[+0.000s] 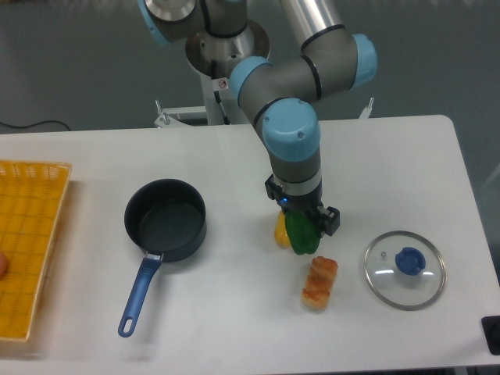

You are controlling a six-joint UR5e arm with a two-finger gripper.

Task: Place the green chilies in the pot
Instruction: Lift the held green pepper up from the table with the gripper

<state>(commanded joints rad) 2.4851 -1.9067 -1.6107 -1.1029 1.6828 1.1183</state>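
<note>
The gripper is clenched around the green chilies, holding them near the middle of the counter, a little toward the right edge, with a yellow pepper just beside them on the left. The pot sits open and well apart to the left, its blue handle pointing toward the front edge. A glass lid lies near the front right corner, an orange-red toy food piece between it and the chilies, and a yellow basket rests at the left edge.

Pincer grips green chilies, right of pot
</note>
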